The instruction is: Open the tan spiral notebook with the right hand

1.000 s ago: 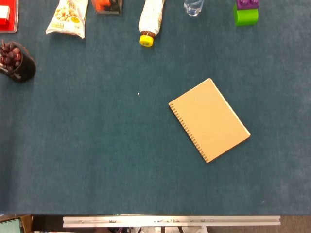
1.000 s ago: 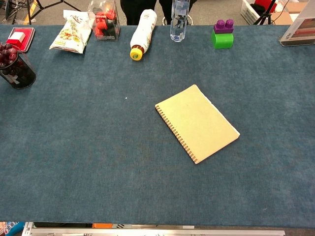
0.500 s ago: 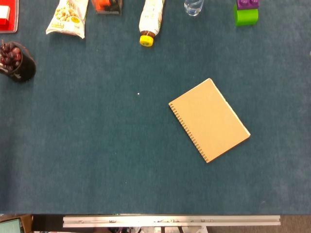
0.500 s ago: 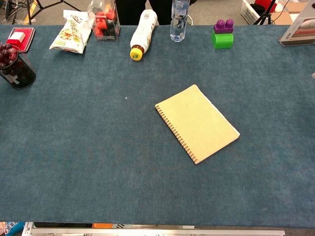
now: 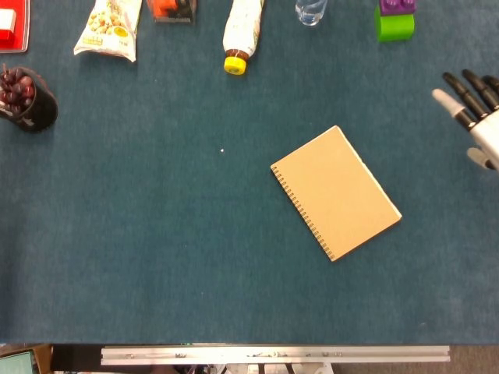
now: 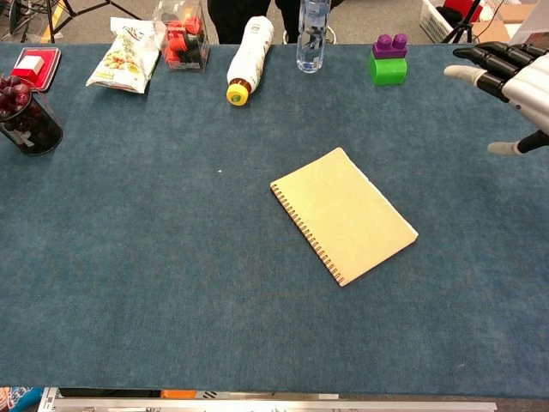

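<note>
- Now my right hand has come into view at the right edge of the table; half a second ago no more than a fingertip of it showed.
- Its fingers are stretched out and spread apart, thumb held off to one side, and they hold nothing.
- My left hand shows in neither view.
- The tan spiral notebook lies closed and flat, a little right of the table's middle, turned at an angle, exactly where it lay a second ago.
- Its spiral binding runs down the edge facing left and toward me, so the free edge of the cover faces right and away, toward my incoming hand.
- My hand is well apart from the notebook, above it and to the right in both views, touching nothing.
- I judge this as the start of the reach: nothing of the opening itself is done yet.
- Next, I think, the fingertips must come to the free edge, catch the cover alone and swing it over the spiral.
- A flat cover on soft cloth may slide or lift extra pages with it.
- The green and purple block stands near my hand's path, at the far edge.
</note>
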`<act>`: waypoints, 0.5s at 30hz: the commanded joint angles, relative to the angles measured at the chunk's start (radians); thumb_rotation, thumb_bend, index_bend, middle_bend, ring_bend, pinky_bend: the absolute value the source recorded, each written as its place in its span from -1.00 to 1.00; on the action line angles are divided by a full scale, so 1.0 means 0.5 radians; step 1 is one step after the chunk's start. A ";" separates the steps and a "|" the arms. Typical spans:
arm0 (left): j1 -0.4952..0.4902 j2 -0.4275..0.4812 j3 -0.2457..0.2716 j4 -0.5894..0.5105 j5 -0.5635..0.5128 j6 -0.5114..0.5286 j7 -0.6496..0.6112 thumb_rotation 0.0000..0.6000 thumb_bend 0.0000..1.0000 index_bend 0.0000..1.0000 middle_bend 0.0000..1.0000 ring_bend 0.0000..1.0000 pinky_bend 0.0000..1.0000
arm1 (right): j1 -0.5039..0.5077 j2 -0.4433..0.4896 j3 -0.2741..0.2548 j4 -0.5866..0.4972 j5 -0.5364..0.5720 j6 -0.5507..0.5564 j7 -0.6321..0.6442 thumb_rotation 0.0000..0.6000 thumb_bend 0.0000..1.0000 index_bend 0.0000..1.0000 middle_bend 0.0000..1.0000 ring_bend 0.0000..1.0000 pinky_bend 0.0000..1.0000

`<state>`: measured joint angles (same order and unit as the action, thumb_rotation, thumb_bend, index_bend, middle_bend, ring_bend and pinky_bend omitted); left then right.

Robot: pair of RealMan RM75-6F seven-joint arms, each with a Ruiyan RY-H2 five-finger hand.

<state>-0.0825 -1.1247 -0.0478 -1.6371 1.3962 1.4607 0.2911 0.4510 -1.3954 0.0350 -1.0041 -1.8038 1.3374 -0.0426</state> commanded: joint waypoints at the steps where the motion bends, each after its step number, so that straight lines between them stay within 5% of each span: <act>1: 0.002 0.000 0.000 -0.001 0.003 0.006 0.000 1.00 -0.85 -0.20 -0.51 -0.76 -0.56 | 0.075 -0.088 -0.049 0.127 -0.067 -0.001 0.087 1.00 -1.00 -0.78 -0.92 -0.90 -0.60; 15: 0.027 -0.008 -0.005 0.035 0.011 0.052 -0.064 1.00 -0.85 -0.22 -0.51 -0.75 -0.53 | 0.228 -0.285 -0.188 0.355 -0.103 -0.142 0.278 1.00 -0.62 -0.86 -0.94 -0.99 -0.60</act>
<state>-0.0690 -1.1287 -0.0502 -1.6198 1.4017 1.4865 0.2593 0.5605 -1.5341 -0.0539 -0.8237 -1.8621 1.2778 0.0961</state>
